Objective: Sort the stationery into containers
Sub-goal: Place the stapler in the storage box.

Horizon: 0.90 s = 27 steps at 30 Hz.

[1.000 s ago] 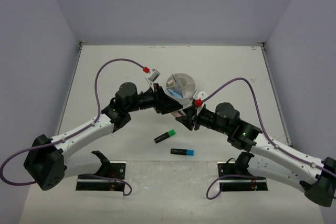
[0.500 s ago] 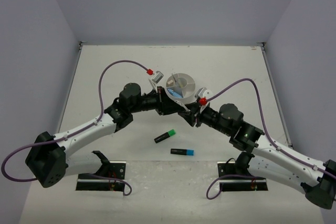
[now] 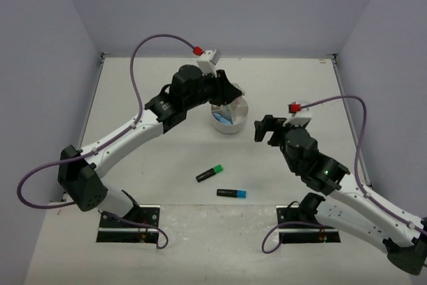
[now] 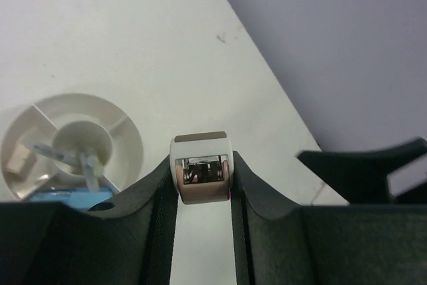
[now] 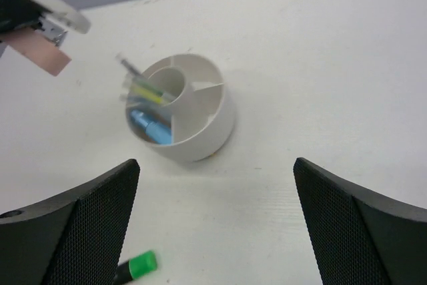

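The left wrist view alone shows the left claw [image 4: 202, 177] pinched narrow on a small white item [image 4: 200, 165]. Only its tan-edged end face is turned to the lens, so its long axis runs away from the camera. What it is stays hard to make out. The organiser [image 4: 130, 139] sits below and to the left of that claw, its near part cut off by the fingers [image 4: 157, 198].

From the right wrist the same item shows side-on, half out of frame and clear of the organiser. The right claw [image 5: 215, 165] gapes wide and holds nothing, with the organiser just ahead of it. A blue marker [image 5: 148, 125] lies in one wedge, and thin pens [image 5: 148, 91] lean leftward out of the central cup. The green highlighter [image 5: 137, 265] shows only its cap by the claw's left finger.

Only the top view gives it whole, below and left of the right claw, lying diagonally with its cap toward that claw. The blue highlighter [image 3: 231, 193] lies further down the view, nearly crosswise, cap to the right.
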Available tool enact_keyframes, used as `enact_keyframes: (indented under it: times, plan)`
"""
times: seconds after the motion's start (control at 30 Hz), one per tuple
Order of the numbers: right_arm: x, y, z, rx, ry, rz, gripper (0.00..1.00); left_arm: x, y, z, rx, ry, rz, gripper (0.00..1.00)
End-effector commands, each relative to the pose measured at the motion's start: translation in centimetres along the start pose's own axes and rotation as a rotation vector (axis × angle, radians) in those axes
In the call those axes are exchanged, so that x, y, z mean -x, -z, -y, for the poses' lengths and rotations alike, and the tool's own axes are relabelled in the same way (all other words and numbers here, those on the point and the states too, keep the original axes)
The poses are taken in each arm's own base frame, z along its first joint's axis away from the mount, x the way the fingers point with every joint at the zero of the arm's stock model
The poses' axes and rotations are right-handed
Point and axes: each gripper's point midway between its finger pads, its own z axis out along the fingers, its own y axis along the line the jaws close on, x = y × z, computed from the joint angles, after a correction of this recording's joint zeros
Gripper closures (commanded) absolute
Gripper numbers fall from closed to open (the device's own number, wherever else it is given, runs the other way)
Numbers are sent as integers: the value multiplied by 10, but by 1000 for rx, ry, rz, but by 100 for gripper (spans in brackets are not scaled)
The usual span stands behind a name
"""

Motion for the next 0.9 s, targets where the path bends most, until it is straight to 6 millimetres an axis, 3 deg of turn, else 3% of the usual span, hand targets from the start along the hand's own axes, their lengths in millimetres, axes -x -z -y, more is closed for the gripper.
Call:
enact_keyframes:
  times: [0.0, 0.03, 0.17, 0.3, 0.57, 0.87]
  plan:
    - [32, 24, 72, -309, -227, 150, 1, 11, -28, -66, 363, -84, -18, 100]
    - [32, 26, 78, -330, -241, 161, 1, 17, -34, -70, 391, -79, 4, 100]
    - [22, 28, 93, -385, -294, 193, 1, 9, -62, -91, 510, 5, 32, 100]
    - [15, 17, 89, -401, -249, 147, 1, 11, -75, -104, 646, 43, 135, 100]
    - [-8, -3, 80, -425, -196, 55, 1, 0, -107, -104, 682, 75, 164, 100]
    - [-14, -5, 82, -437, -191, 47, 1, -12, -104, -112, 808, 140, 235, 100]
